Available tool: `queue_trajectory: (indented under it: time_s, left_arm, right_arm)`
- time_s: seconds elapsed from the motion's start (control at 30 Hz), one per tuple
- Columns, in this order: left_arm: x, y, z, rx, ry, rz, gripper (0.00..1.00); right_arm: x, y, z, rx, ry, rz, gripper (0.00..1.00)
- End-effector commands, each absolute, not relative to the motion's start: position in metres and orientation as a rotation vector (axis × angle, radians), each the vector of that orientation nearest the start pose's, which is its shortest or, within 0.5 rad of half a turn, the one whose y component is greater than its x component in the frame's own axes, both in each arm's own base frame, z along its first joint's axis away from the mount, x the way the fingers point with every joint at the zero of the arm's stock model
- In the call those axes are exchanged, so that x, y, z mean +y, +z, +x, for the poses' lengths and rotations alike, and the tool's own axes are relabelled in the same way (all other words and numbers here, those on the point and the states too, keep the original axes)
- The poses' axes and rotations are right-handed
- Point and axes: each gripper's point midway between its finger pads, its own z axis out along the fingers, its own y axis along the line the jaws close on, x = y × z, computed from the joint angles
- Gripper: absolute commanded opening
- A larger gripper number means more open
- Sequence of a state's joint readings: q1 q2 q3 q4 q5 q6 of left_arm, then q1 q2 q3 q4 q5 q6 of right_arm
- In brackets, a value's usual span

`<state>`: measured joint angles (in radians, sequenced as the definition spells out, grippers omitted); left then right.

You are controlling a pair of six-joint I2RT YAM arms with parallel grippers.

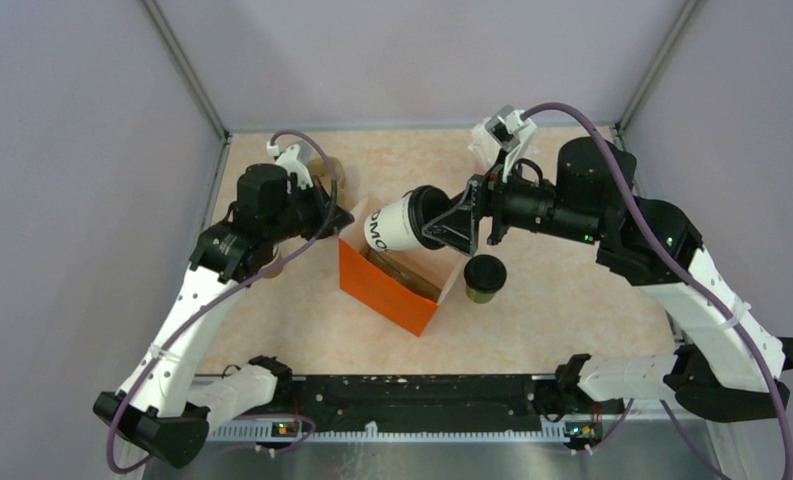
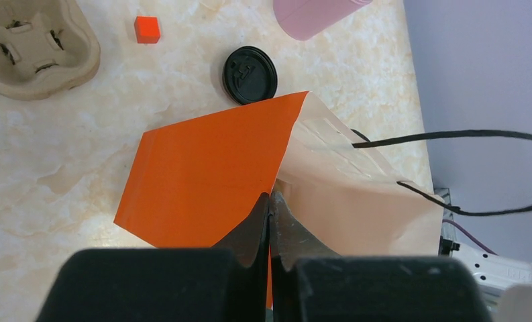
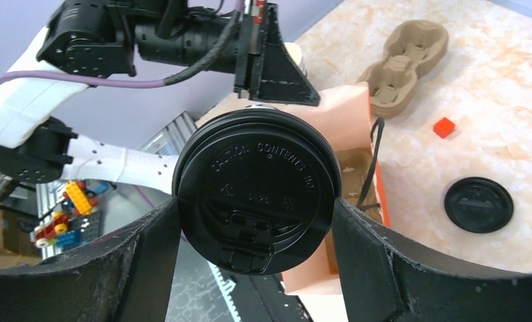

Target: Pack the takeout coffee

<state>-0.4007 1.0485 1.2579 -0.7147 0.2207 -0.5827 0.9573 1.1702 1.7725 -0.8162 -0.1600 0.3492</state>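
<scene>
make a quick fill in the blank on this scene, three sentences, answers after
1. The right gripper holds a white cup on its side; its lid is ____.
2. The left gripper pinches the rim of the ____ bag.
3. The olive cup stands upright on the ____, beside the bag.

Missing words: black; orange; table
</scene>
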Motion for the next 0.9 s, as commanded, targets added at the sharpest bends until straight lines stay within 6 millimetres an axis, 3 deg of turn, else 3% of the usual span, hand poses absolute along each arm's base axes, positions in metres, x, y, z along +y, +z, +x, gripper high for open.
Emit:
queue_trajectory:
  time_s: [0.0,0.1,0.27,0.5,0.63,0.87]
  left_arm:
    - [-0.180,0.321,0.257,2.077,-0.880,-0.046,0.00]
    - [-0.185,0.318,0.253,2.072,-0.926,-0.027,0.01]
    - [-0.192,0.313,0.240,2.155,-0.991,-0.027,0.10]
    - [-0.180,0.318,0.220,2.197,-0.934,0.013,0.42]
    - [-0.176,0.305,0.226,2.285,-0.838,0.094,0.58]
    - [-0.180,0.287,0.236,2.376,-0.789,0.215,0.62]
  right_arm:
    - [0.279,0.461,0.159,1.758,0.971,-0.672,0.56]
    - [0.276,0.458,0.165,1.760,0.918,-0.672,0.55]
    - [0.276,0.410,0.165,1.884,0.772,-0.788,0.54]
    - [0.273,0.377,0.170,1.891,0.612,-0.903,0.54]
    - [0.281,0.368,0.170,1.848,0.537,-1.001,0.53]
    - [0.291,0.351,0.176,1.815,0.452,-1.117,0.53]
